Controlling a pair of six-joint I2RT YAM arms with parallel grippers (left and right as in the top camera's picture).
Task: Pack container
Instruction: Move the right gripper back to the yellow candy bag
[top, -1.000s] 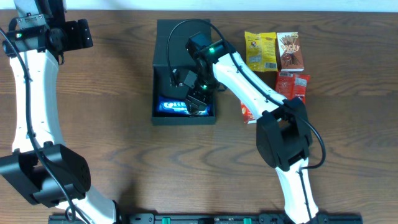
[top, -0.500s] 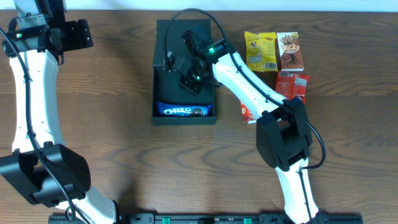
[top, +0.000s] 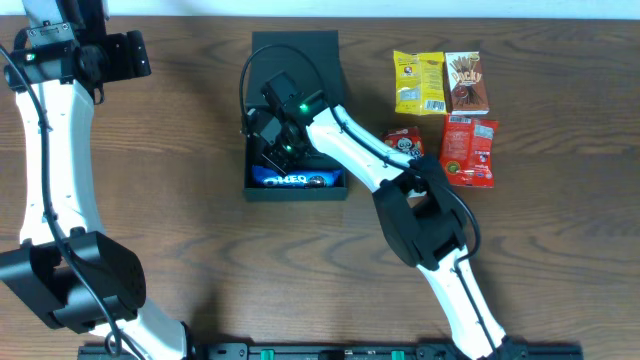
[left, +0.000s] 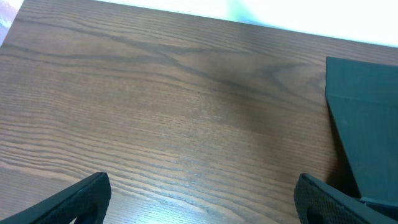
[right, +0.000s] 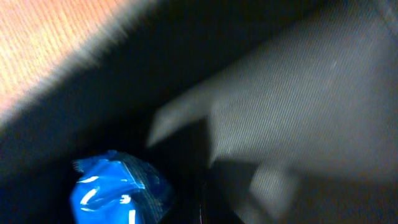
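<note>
The container (top: 262, 190), a black box with its flap lid (top: 300, 55) folded back, stands mid-table. A blue Oreo packet (top: 295, 180) lies at its near end and shows at lower left in the right wrist view (right: 115, 193). My right gripper (top: 266, 135) hangs shut inside the box by its left wall, just behind the packet and not holding it. In its own dark, blurred view the right gripper (right: 202, 210) shows jaws pressed together. My left gripper (top: 132, 55) stays open at the far left over bare table. Its fingers (left: 87, 198) stand wide apart, with the container (left: 367, 137) to their right.
Right of the box lie a yellow packet (top: 419, 82), a Pocky box (top: 466, 82), a red packet (top: 468, 150) and a small red packet (top: 403, 140). The right arm (top: 370, 165) reaches across the box's right wall.
The Oreo packet still lies in the box's near end. My right gripper shut and swung left inside the box. The left arm has not moved.
</note>
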